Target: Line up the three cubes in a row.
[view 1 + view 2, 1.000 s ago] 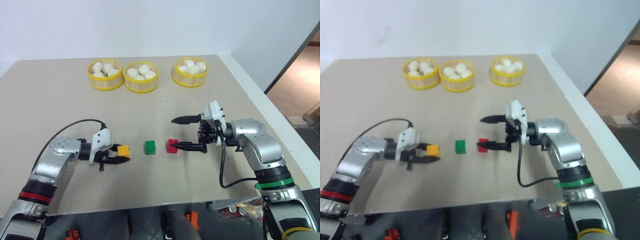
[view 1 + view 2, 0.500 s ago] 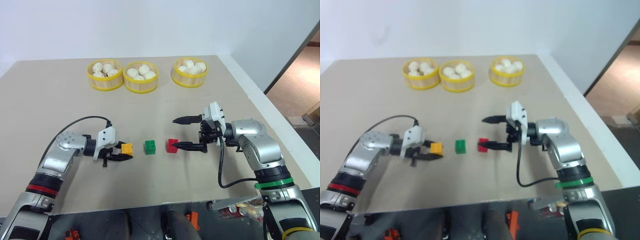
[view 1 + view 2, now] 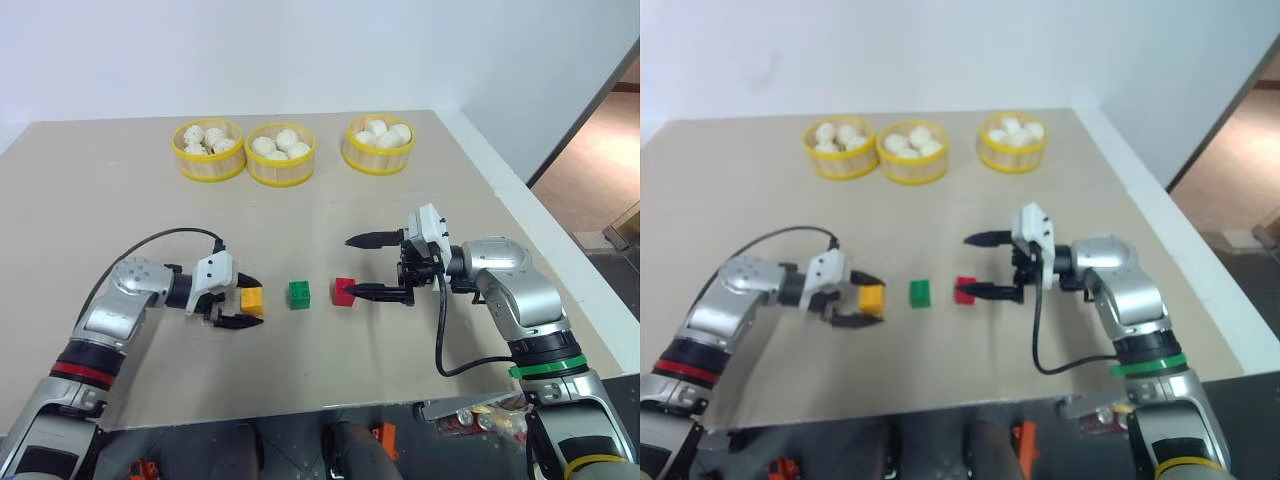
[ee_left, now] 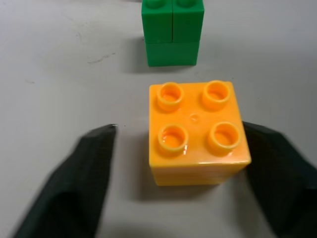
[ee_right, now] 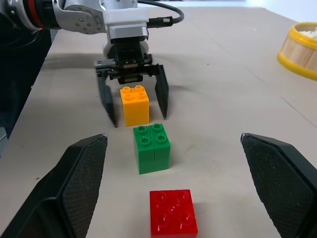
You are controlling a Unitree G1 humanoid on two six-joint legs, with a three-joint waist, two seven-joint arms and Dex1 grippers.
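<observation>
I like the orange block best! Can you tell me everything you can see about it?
The orange block is a small cube of shiny plastic with four round studs on top. It sits upright and flat on the tan table, at the left end of a row with the green block and red block, a small gap away from the green one. The left gripper is open around it, one black finger on each side, with gaps showing, so it looks let go.

Beige table (image 3: 120,200) bears three cubes (image 3: 300,294), three baskets (image 3: 281,155).
</observation>
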